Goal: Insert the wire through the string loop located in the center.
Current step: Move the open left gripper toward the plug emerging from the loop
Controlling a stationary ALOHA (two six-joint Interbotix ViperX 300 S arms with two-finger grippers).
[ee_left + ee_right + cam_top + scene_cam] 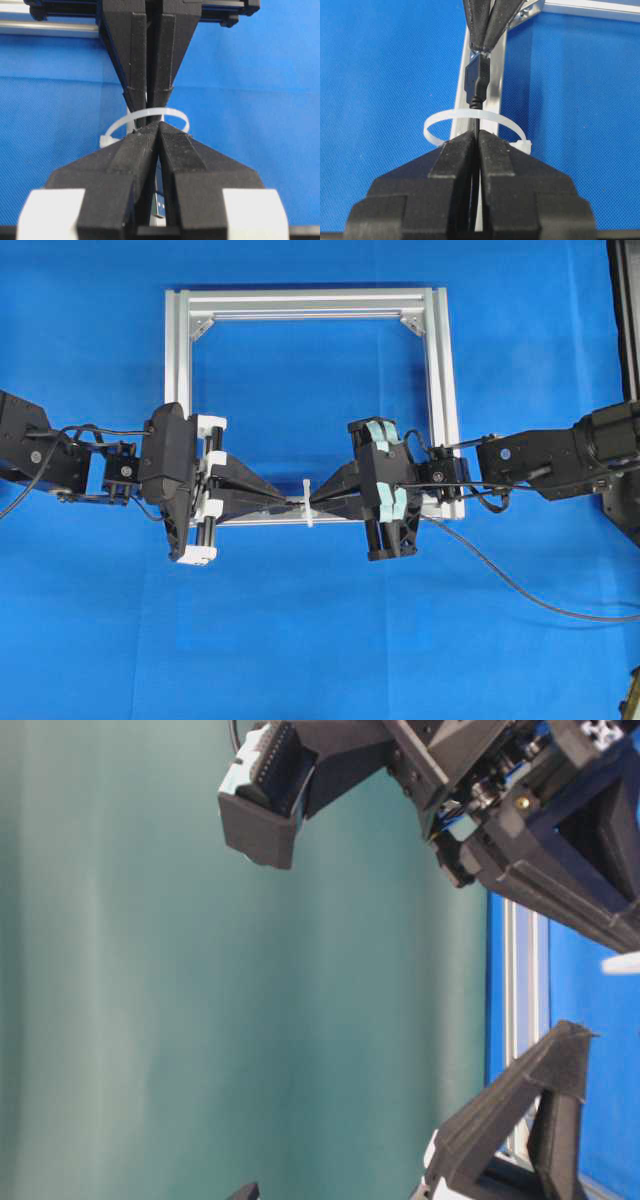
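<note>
The white string loop (308,502) stands on the near rail of the silver frame (175,370), between my two grippers, which meet tip to tip. In the right wrist view my right gripper (478,134) is shut on the thin dark wire just before the loop (450,116). The wire passes through the loop, and its black plug (476,82) is pinched on the far side by my left gripper (482,47). In the left wrist view the left gripper (159,125) is shut, with the plug's metal end (159,205) showing between its fingers, just behind the loop (173,112).
The rest of the wire (520,585) trails from the right gripper over the blue cloth to the lower right. The frame's rail (495,85) runs under both grippers. A black stand (625,390) sits at the right edge.
</note>
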